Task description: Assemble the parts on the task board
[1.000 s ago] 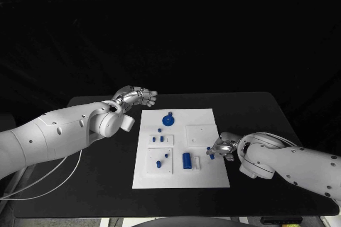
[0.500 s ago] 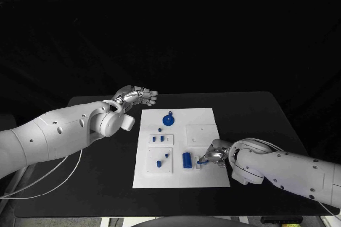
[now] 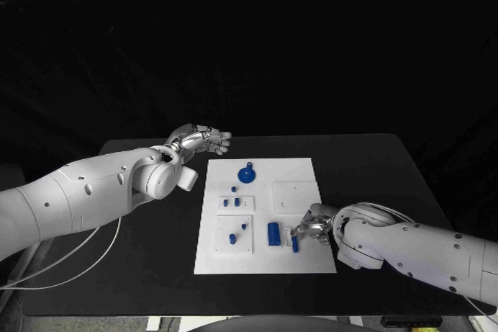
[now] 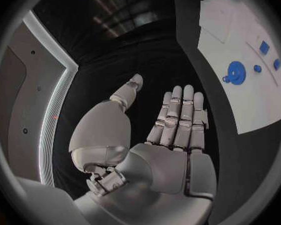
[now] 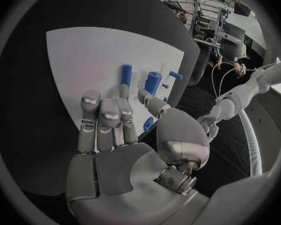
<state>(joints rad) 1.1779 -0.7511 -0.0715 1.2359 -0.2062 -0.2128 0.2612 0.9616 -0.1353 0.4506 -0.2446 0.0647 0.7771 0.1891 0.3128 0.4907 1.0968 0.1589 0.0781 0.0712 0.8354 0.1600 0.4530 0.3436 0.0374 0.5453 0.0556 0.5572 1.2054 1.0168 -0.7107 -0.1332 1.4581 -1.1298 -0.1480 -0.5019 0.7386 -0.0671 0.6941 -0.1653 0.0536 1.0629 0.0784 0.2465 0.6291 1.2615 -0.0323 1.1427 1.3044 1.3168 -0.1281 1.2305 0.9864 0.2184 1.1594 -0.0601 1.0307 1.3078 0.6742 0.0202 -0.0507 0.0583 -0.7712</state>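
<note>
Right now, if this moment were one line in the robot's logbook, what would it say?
left hand: open, off board | right hand: over board, fingers at small blue part | grip: unclear

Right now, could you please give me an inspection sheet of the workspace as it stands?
Surface: black table, with the white task board lying flat in its middle.
Job's things: round blue part at the board's far end; small blue parts mid-board; blue cylinder near the front; slim blue peg just right of the cylinder.
Clutter: nothing seen.
Hands: left hand hovers off the board's far left corner, fingers apart, holding nothing; right hand is at the board's right front, fingertips at the slim blue peg, grasp unclear.
Cables: white cable hangs beneath the left arm.
Surroundings: dark backdrop.
</note>
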